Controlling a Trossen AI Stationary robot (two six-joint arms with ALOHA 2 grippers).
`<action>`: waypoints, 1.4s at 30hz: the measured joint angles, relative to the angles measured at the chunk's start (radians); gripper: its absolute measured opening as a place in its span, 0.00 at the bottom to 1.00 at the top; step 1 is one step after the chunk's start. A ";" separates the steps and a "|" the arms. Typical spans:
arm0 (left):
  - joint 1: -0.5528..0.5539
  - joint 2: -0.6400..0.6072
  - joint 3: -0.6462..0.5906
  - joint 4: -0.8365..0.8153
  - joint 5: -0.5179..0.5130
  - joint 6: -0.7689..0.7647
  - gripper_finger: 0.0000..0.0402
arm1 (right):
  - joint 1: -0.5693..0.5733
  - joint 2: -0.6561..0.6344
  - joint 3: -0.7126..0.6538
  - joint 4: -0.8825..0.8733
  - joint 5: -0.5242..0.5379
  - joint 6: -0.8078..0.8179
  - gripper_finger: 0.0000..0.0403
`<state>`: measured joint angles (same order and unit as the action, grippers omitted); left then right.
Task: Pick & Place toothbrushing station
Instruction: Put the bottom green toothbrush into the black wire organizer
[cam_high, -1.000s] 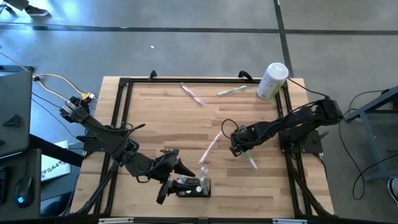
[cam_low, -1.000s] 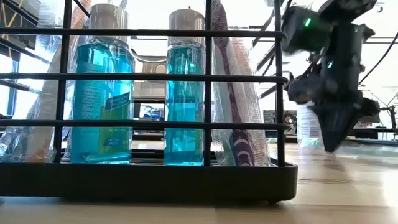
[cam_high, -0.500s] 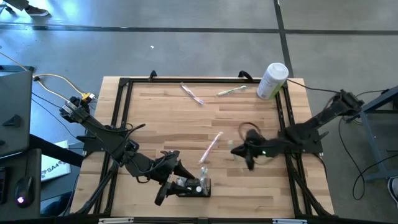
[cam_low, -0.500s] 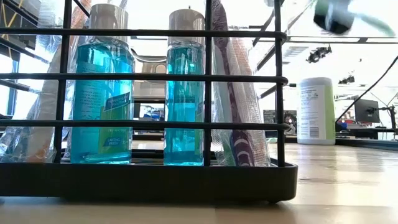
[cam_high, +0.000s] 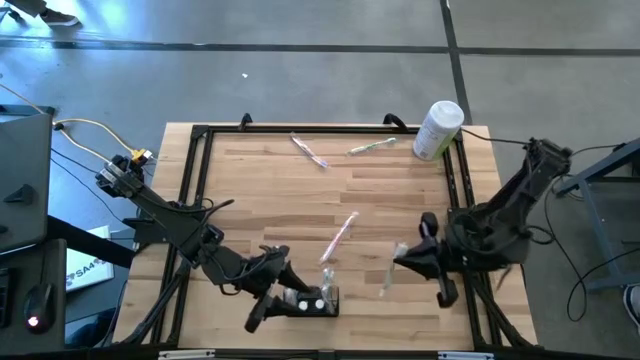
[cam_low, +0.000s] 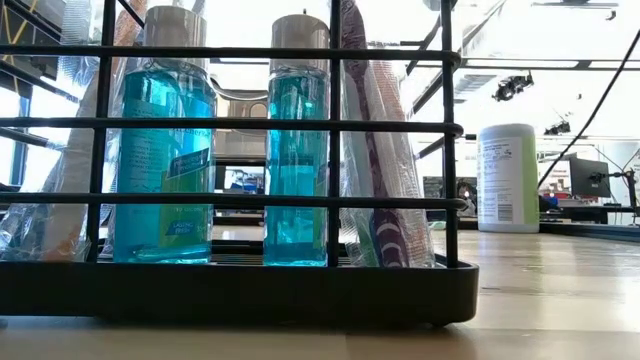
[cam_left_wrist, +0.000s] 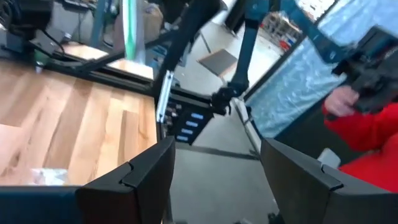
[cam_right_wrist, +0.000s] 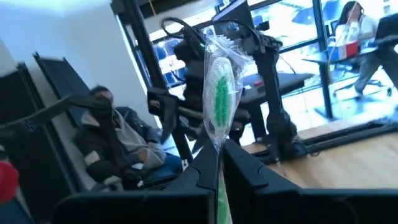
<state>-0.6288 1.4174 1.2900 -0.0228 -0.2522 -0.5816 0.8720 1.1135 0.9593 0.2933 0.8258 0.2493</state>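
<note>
While overhead blurs it, right claw (cam_right_wrist: 217, 165) clamps wrapped green toothbrush (cam_right_wrist: 219, 93), left claw (cam_left_wrist: 214, 180) spread.

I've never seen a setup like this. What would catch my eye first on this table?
Probably the right gripper near the table's right edge, shut on a wrapped green toothbrush and holding it up off the wood. Next, the dark toothbrushing station at the front edge, with the left gripper open well above it; up close it holds two bottles of blue liquid. A tall white container stands in the far right corner.
</note>
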 joint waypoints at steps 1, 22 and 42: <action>0.000 0.000 0.000 -0.006 0.010 0.000 0.58 | 0.009 0.021 0.049 -0.040 0.017 -0.013 0.01; 0.000 -0.029 0.000 -0.012 0.124 -0.105 0.58 | 0.027 0.562 0.525 -0.068 0.244 -0.203 0.01; -0.128 -0.028 0.000 0.245 -0.256 -0.104 0.58 | -0.019 0.691 0.525 -0.104 0.108 -0.113 0.01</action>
<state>-0.7566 1.3895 1.2900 0.2218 -0.5086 -0.6853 0.8528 1.8042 1.4845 0.1890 0.9338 0.1364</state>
